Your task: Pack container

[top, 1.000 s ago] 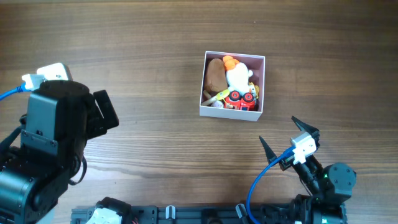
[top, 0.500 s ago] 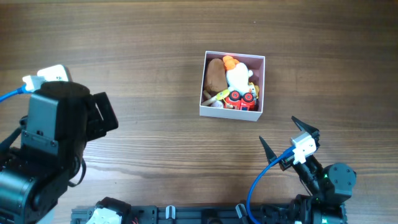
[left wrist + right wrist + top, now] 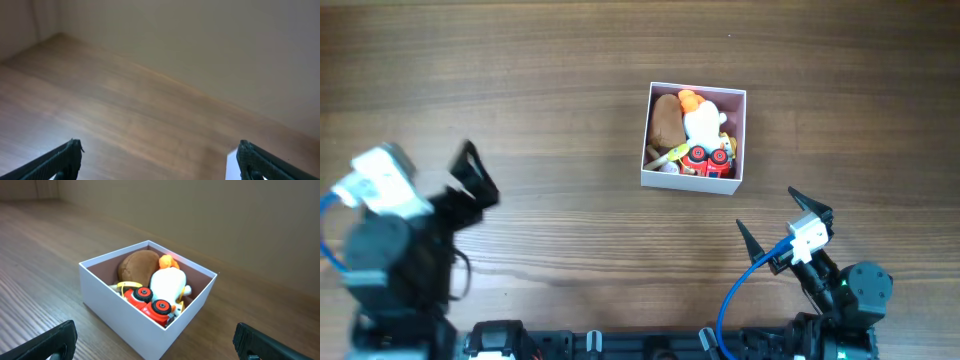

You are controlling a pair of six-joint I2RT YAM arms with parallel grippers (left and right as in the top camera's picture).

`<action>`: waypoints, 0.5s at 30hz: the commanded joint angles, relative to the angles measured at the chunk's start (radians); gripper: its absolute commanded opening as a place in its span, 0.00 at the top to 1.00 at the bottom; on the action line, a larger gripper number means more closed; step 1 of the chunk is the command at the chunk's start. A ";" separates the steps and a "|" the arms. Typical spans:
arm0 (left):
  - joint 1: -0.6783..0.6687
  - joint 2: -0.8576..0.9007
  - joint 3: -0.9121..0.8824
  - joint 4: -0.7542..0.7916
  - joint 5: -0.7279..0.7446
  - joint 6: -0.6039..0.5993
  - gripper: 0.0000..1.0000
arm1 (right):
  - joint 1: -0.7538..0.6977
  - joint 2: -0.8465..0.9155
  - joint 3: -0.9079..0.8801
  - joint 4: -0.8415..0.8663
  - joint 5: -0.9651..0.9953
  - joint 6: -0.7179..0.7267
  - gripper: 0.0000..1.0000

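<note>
The container [image 3: 691,181] is a white square box with a pink inside, right of the table's middle. It holds a brown plush, a white and orange toy and a red toy car with orange-hubbed wheels. It also shows in the right wrist view [image 3: 130,322], with the toys inside. My right gripper [image 3: 772,215] is open and empty, below and right of the container. My left gripper [image 3: 470,175] is open and empty at the far left; its wrist view shows blurred wood, the wall and a white box corner by the right finger.
The wooden table [image 3: 550,80] fills the overhead view. The arm bases stand along the front edge. A blue cable [image 3: 740,285] loops from the right arm. A pale wall rises behind the table in both wrist views.
My left arm has turned its gripper; its wrist view is blurred by motion. The right arm and the container have not moved.
</note>
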 commanded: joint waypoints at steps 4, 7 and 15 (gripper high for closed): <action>0.008 -0.311 -0.454 0.175 0.158 0.049 0.00 | -0.001 -0.010 0.000 0.002 -0.016 -0.011 0.00; 0.011 -0.426 -0.605 0.239 0.185 0.049 0.00 | -0.001 -0.010 0.000 0.002 -0.016 -0.011 0.00; 0.011 -0.591 -0.789 0.271 0.184 0.050 0.00 | -0.001 -0.010 0.000 0.002 -0.016 -0.011 0.00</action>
